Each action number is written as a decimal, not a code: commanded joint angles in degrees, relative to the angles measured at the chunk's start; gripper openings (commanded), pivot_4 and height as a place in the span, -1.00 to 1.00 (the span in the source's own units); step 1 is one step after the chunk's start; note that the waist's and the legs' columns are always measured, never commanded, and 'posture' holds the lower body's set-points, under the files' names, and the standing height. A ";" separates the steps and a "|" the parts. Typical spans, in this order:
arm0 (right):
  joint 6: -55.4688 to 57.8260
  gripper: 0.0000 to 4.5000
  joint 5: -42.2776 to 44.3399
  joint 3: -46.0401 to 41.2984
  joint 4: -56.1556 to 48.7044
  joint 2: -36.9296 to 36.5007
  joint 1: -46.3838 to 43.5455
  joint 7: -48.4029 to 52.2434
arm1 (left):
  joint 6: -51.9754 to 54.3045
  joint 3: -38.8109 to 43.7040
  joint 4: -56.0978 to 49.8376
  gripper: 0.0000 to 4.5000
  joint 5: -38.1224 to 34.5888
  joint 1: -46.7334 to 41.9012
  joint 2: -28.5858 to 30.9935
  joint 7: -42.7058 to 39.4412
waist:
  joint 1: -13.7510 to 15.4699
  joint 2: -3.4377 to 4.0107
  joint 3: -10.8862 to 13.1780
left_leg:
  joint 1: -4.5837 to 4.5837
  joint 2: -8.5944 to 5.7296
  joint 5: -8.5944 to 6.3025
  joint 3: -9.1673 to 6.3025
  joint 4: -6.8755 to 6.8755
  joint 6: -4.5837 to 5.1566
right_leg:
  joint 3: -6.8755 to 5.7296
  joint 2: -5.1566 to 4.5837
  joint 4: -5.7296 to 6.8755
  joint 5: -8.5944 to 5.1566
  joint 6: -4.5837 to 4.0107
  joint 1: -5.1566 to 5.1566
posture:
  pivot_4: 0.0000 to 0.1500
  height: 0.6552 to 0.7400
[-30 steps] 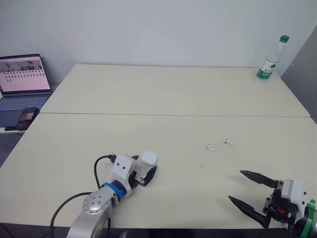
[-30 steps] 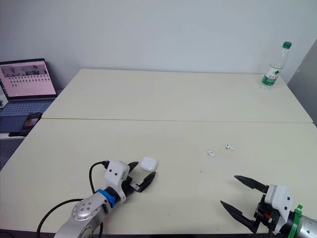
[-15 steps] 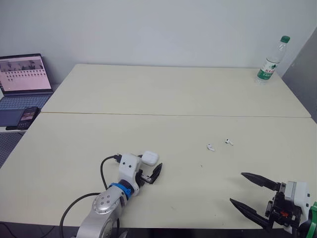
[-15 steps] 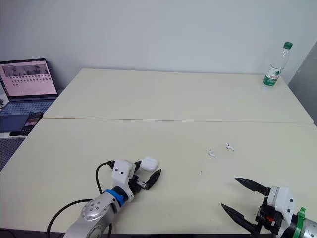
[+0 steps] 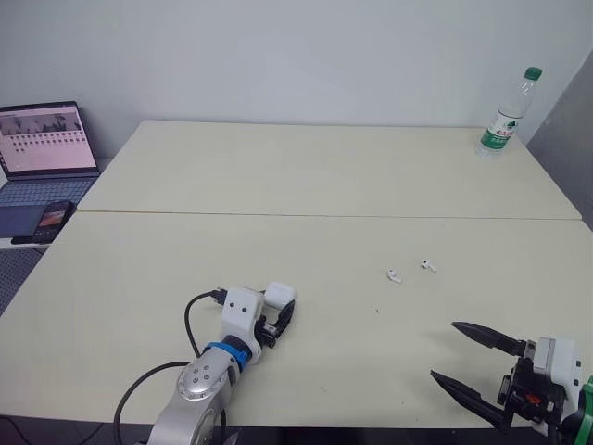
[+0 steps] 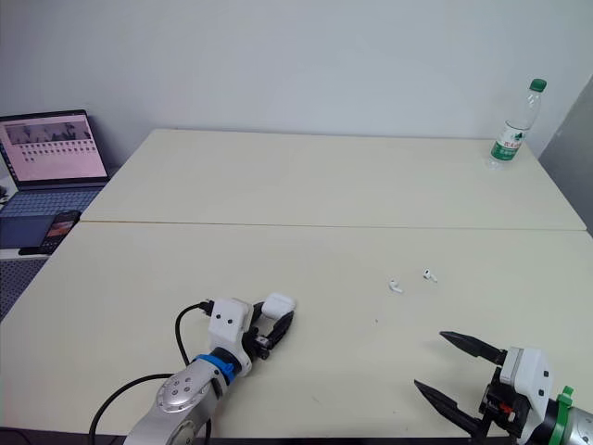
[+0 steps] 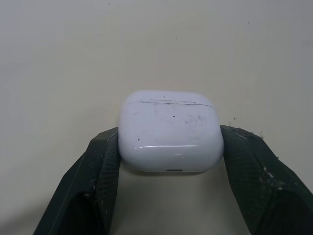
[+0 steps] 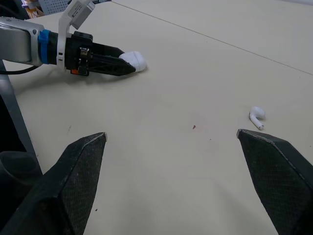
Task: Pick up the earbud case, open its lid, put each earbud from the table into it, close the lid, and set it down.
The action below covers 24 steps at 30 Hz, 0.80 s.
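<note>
Clamping the earbud case by its sides, your left gripper sits near the table's front edge, left of centre. Your right gripper gapes wide by the front right corner; the left earbud and right earbud lie right of centre.

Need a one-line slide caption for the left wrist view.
Left gripper clamps the white earbud case, lid shut, between its two black fingers.

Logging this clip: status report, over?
Left claw shut on case, lid closed. Right claw open, empty. Two earbuds loose on table. Nothing in the way.
</note>
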 commanded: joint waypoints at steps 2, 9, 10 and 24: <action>-0.33 1.00 0.28 -0.23 -1.77 0.33 -0.04 -0.57 | -0.71 -0.06 0.20 0.22 0.55 0.10 0.98 -0.97 | -0.01 0.00 0.00 | 0.00 0.00 0.00 0.00 0.00 0.00 | 0.00 0.00 0.00 0.00 -0.01 0.00 | 1.00 0.91; 3.85 1.00 3.05 0.42 -2.99 1.17 -4.44 -5.68 | -6.58 5.18 4.81 0.22 -3.55 -6.13 1.10 -5.07 | 0.02 -0.14 0.08 | -0.01 0.01 0.01 0.00 0.05 0.00 | 0.00 0.01 0.02 -0.02 -0.05 -0.01 | 1.00 0.91; 5.03 1.00 3.43 0.76 -3.28 1.20 -5.91 -6.96 | -7.61 5.96 6.27 0.22 -4.22 -7.94 1.19 -6.03 | 0.03 -0.15 0.09 | -0.01 0.00 0.01 0.00 0.06 0.00 | 0.00 0.01 0.03 -0.01 -0.04 -0.01 | 1.00 0.91; 38.13 1.00 25.10 6.88 -7.51 0.29 -35.05 -38.48 | -20.71 5.96 23.83 0.22 -10.12 -30.13 -1.68 -21.07 | -0.02 -0.44 0.26 | -0.23 -0.05 0.01 -0.01 0.08 0.00 | 0.01 0.08 0.01 0.21 0.23 -0.06 | 1.00 0.91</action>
